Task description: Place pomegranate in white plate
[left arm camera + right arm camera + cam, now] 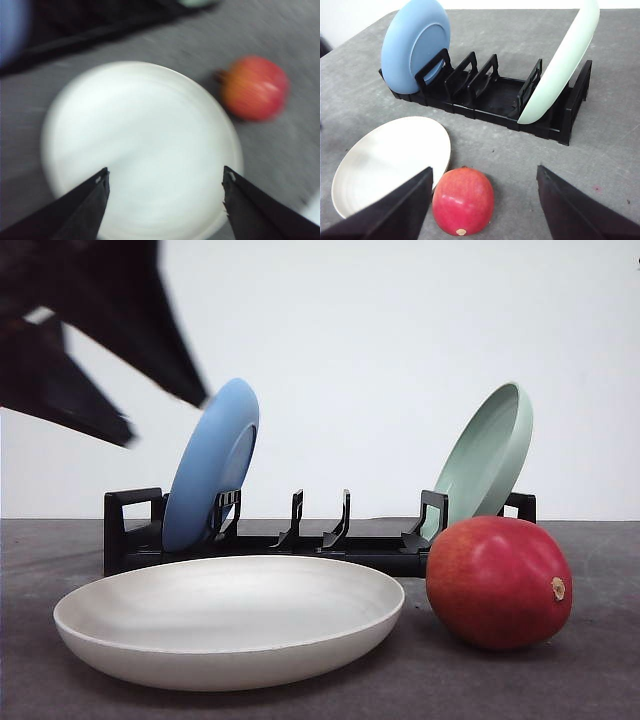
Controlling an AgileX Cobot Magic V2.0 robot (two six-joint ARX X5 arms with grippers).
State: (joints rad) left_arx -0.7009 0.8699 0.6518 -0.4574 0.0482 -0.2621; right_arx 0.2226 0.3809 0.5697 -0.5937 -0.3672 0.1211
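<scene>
1. Right now the glossy red oval pomegranate [498, 583] sits on the table just right of the wide matte off-white plate [150, 655], near its rim; whether they touch I can't tell. Tan stem spot faces right in front view.
2. Right gripper [484, 202]: released, jaws spread wide w/ the fruit low between the fingers in its wrist view, nothing grasped.
3. Left gripper [165, 192]: also spread, empty, hovering over the plate; its view is blurred.
4. Step in hand, I'd judge: right arm's approach & grasp. Best to drop straight down, centre the fruit, close across its narrower width; skin looks slick, so squeeze firmly.
5. Lift enough to clear the raised rim, release near plate centre so it won't roll out.
6. Surface: dark grey matte tabletop [620, 150]. Behind: black slotted plastic rack [495, 97] w/ a blue plate [415, 45] and a pale green plate [565, 65] leaning in it; plain white wall beyond.
</scene>
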